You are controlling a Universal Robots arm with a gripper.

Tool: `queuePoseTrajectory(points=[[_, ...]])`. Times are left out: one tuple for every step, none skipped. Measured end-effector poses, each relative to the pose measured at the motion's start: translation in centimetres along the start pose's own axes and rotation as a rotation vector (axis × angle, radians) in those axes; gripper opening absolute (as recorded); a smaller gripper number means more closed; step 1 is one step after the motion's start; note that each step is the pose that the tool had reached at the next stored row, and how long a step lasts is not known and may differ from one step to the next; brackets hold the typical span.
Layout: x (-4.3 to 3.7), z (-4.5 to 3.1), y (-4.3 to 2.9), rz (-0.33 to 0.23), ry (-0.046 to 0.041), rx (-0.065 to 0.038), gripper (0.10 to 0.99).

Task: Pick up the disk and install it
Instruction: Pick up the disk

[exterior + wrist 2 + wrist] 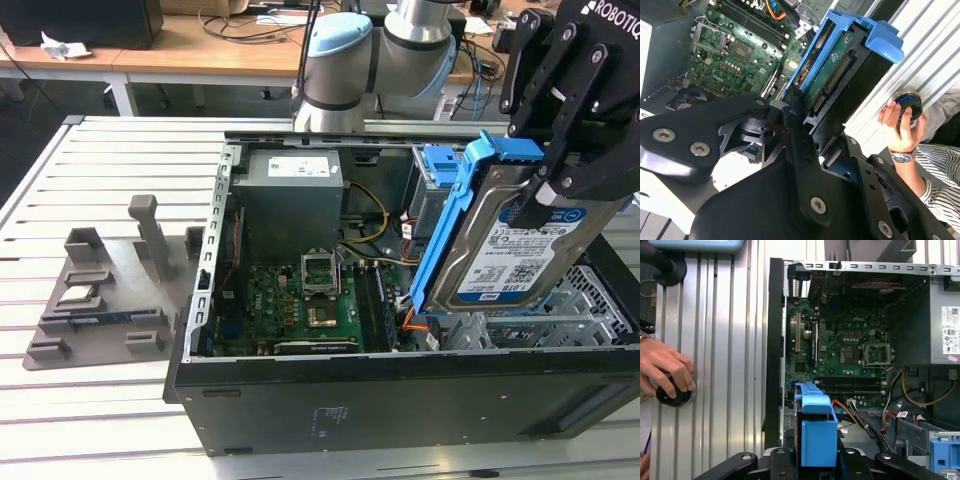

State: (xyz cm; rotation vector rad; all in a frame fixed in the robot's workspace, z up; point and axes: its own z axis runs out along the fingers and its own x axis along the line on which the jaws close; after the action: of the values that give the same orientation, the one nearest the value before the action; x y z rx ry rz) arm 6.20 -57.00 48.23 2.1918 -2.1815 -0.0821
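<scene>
One disk (505, 245) hung tilted over the open case (400, 400) in the exterior view, your pincer (537, 205) clamped on it. In the second wrist view you saw its green underside. In the first wrist view a hand (662, 367) rested on a black knob (672, 396).

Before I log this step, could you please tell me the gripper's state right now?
The gripper is shut on the disk, held tilted over the open computer case.

Clearance inside the case (400, 400)
Your open room lies above the motherboard (300, 300); cables (412, 322) and drive cage (570, 300) crowd the disk (500, 255).
</scene>
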Motion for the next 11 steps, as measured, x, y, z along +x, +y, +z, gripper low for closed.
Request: queuePoseTrajectory(points=[[-0.1,-0.01,-0.19,0.0,0.0004,0.0,0.365],[-0.2,-0.01,-0.39,0.0,0.0007,0.0,0.365],[-0.25,-0.01,-0.54,0.0,0.0007,0.0,0.365],[-0.3,-0.02,-0.67,0.0,0.0008,0.0,0.365],[-0.35,-0.02,-0.78,0.0,0.0009,0.0,0.365],[-0.39,-0.02,-0.89,0.0,0.0008,0.0,0.365],[-0.45,-0.02,-1.06,0.0,0.001,0.0,0.365],[-0.49,-0.03,-1.17,0.0,0.0011,0.0,0.365],[-0.52,-0.02,-1.26,0.0,0.001,0.0,0.365],[-0.58,-0.02,-1.41,0.0,0.0011,0.0,0.365],[-0.63,-0.02,-1.53,0.0,0.0011,0.0,0.365]])
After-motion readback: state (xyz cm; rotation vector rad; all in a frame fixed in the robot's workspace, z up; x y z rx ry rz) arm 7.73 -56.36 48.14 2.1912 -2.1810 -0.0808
